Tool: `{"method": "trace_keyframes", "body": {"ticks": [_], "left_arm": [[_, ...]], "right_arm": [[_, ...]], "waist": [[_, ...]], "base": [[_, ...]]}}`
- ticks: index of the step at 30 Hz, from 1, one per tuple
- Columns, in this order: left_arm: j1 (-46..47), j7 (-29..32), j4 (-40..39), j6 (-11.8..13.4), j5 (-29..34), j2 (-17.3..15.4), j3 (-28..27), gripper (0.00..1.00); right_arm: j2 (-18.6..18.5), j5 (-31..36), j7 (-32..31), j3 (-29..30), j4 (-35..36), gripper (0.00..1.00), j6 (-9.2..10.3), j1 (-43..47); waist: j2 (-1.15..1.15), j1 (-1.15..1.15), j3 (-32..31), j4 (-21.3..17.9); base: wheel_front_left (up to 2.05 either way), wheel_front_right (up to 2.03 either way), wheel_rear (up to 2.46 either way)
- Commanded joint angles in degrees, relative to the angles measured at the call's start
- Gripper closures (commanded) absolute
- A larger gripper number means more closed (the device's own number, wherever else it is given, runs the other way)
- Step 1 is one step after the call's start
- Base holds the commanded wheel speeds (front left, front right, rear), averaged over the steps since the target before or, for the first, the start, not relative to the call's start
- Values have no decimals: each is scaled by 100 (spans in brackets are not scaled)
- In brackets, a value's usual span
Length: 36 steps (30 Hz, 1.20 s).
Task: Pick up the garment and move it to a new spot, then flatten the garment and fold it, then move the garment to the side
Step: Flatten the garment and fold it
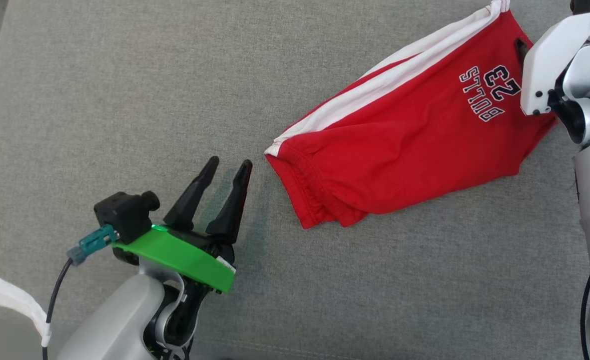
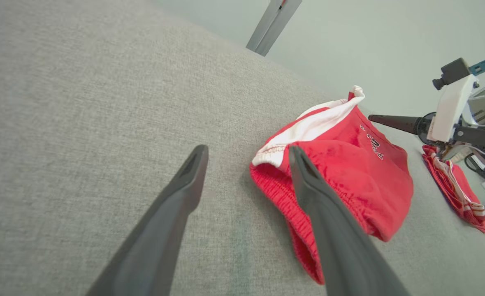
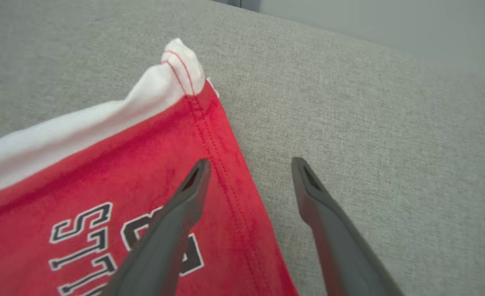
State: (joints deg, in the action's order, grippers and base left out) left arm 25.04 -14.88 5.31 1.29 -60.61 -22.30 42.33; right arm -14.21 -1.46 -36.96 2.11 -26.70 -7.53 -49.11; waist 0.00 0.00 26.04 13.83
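- The garment (image 1: pixel 405 145), red shorts with a white side stripe (image 1: pixel 375 85), lies spread on the grey fabric surface (image 1: pixel 124 100). Its far corner is cut off at the top edge of the head view.
- The right arm's white wrist housing (image 1: pixel 550 65) covers the garment's hem end beside the lettering (image 1: pixel 490 92). One dark fingertip of the right gripper (image 3: pixel 250 162) shows at the housing's edge.
- Contact between the right fingers and the cloth cannot be determined.
- A second red-and-white cloth (image 2: pixel 456 185) lies beyond the garment, partly behind the right arm. Its type cannot be identified.
- Right gripper: jaws spread wide, holding nothing. One finger stands over the garment by the lettering, the other over bare surface. The hem edge runs between them.
- Left gripper (image 1: pixel 230 161): jaws spread wide, holding nothing. The tips sit just beside the garment's waistband end, clear of the cloth.
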Motion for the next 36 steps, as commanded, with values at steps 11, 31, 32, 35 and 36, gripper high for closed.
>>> {"method": "trace_keyframes", "body": {"ticks": [11, 31, 32, 35, 36], "left_arm": [[-1198, -30, -283, -503, 2360, 989, -1592, 0], [-2488, -31, -237, -880, 3678, 1528, -2986, 0], [-2551, -31, -216, -881, 3686, 1559, -3021, 0], [-2693, -31, -197, -881, 3714, 1651, -3075, 0], [-2728, -31, -188, -882, 3710, 1678, -3065, 0]], "right_arm": [[243, -521, -812, 372, -360, 100, 4, 465], [69, -1327, 45, 1411, 567, 100, 6, 1341], [54, -1355, 41, 1402, 643, 100, 7, 1359], [42, -1489, -33, 1121, 1003, 100, 6, 1394], [55, -1541, -77, 980, 1114, 100, 6, 1404]], "waist": [[0, 0, -60, 152], [0, 0, -1161, -931], [0, 0, -1194, -929], [0, 0, -1294, -911], [0, 0, -1319, -901]], "base": [[0, 0, 0], [0, 0, 0], [0, 0, 0], [0, 0, 0], [0, 0, 0]]}}
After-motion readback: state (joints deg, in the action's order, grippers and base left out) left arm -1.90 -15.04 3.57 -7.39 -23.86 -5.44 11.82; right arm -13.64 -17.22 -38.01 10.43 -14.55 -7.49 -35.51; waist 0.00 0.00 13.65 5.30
